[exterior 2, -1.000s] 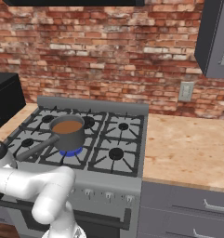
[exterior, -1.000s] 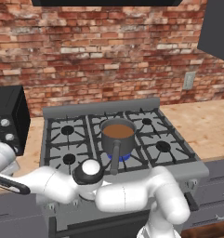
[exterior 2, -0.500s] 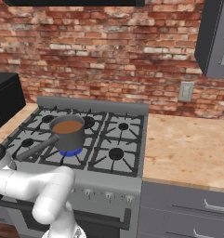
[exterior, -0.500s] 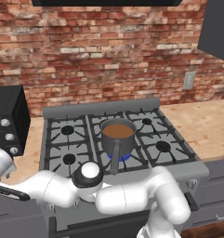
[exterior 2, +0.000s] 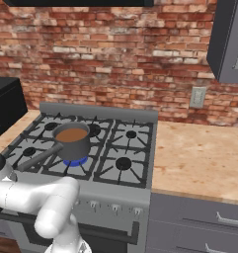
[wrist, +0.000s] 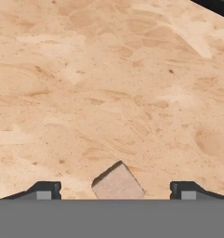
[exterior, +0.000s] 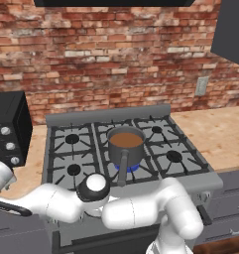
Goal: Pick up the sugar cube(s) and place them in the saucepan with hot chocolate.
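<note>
claw [wrist: 115, 193] spread wide, fingertips [wrist: 48, 189] low over the pale wooden table [wrist: 108, 83], pinching nothing. sugar cube [wrist: 118, 183] flat on the table midway between the tips, touching neither. saucepan with hot chocolate [exterior: 126, 145] well apart on the stove [exterior: 81, 149], over a lit front burner, handle pointing forward.

The table [wrist: 108, 83] looks like matt, mottled light wood; the sugar cube [wrist: 118, 183] is pale and matt; the saucepan [exterior: 126, 148] is dark grey metal; the wall [exterior: 116, 59] is rough red brick
</note>
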Tool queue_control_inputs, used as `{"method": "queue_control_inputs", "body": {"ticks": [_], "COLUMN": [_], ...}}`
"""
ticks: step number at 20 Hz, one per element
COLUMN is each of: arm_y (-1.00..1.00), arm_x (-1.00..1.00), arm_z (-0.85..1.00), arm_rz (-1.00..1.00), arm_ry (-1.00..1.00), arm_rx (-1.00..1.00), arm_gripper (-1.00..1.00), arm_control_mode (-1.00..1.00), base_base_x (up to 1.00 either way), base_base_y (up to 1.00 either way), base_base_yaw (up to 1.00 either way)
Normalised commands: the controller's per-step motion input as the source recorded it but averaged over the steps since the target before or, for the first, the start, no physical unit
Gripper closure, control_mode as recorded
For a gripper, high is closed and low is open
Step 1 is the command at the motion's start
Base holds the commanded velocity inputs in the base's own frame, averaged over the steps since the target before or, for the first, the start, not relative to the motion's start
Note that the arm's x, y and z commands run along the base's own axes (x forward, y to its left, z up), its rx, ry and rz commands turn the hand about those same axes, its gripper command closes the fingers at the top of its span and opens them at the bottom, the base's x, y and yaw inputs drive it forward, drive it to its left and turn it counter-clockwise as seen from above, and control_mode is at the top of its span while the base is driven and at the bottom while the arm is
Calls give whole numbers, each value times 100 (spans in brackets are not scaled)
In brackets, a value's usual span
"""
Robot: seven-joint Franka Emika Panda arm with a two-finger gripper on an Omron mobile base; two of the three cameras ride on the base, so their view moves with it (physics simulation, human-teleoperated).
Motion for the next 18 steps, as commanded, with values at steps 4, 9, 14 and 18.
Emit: {"method": "queue_control_inputs", "body": {"ticks": [4, 9, 14, 18], "arm_y": [0, -2, -13, -4], "arm_x": [24, 23, 2, 0], "arm_z": [-31, -29, -34, -31], "arm_rz": [0, 0, 0, 0], "arm_ry": [0, -2, -1, 0], "arm_rx": [2, 6, 7, 1], "arm_gripper": [-100, -100, -100, -100], "arm_control_mode": [-100, -100, -100, -100], "base_base_x": [0, 0, 0, 0], "base_base_y": [0, 0, 0, 0], "base_base_yaw": [0, 0, 0, 0]}}
